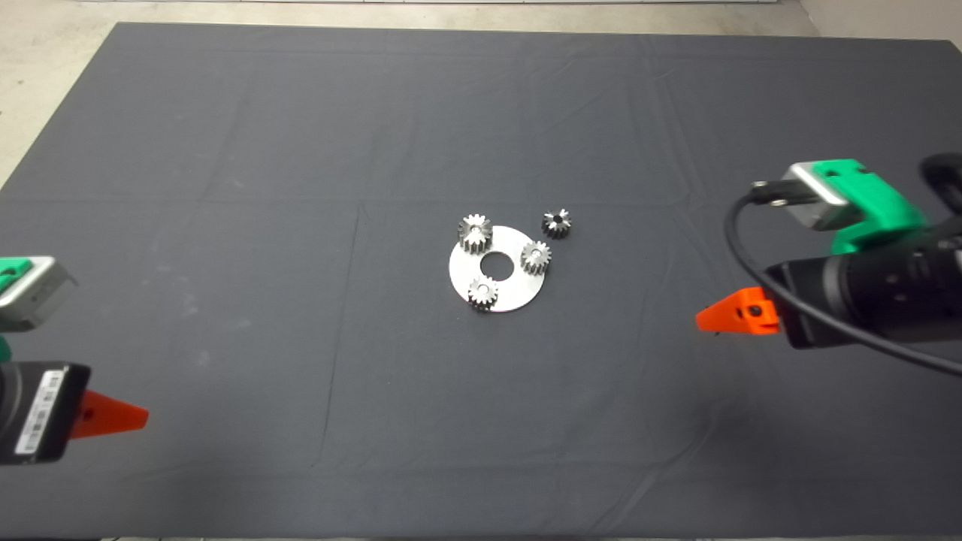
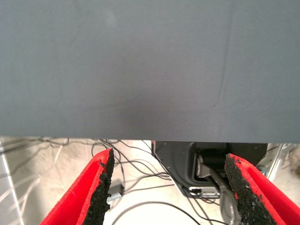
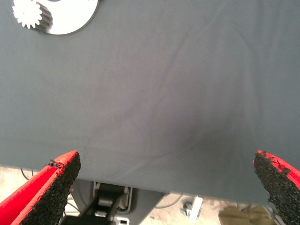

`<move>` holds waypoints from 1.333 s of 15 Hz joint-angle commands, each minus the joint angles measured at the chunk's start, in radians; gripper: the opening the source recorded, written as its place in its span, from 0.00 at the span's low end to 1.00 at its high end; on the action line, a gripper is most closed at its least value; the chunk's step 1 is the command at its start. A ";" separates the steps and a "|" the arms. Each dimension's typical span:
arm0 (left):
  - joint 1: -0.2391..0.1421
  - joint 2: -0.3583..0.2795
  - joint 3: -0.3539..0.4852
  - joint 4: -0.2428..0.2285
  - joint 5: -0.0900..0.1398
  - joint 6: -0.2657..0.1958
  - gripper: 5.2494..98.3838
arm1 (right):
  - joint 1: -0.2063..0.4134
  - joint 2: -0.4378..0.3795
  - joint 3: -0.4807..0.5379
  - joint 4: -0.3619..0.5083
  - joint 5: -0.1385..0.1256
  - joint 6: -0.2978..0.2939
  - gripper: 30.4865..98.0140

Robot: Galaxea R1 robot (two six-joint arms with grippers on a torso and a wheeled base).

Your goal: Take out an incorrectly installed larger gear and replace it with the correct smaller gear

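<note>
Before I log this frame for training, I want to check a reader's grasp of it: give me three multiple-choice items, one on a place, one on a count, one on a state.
1. Where does the dark smaller gear lie?
A. on the mat beside the disc
B. in the disc's centre hole
C. between the right gripper's fingers

2. How many gears stand on the round metal disc?
A. one
B. three
C. five

3. How is the right gripper?
A. shut on a gear
B. open, holding nothing
C. shut on the disc

Key: 1 A, it sits off the disc's rim; 2 B, including the larger gear; 3 B, fingers wide apart over bare mat.
</note>
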 commanded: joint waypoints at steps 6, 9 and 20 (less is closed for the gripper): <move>-0.017 0.002 0.025 -0.013 0.059 0.018 0.58 | 0.061 0.031 -0.192 0.025 -0.059 -0.192 1.00; -0.017 -0.033 0.030 -0.013 0.061 0.018 0.58 | 0.062 0.071 -0.420 -0.008 -0.062 -0.398 1.00; -0.017 -0.090 0.034 -0.014 0.059 0.044 0.58 | 0.066 0.486 -1.359 -0.024 -0.056 -0.861 1.00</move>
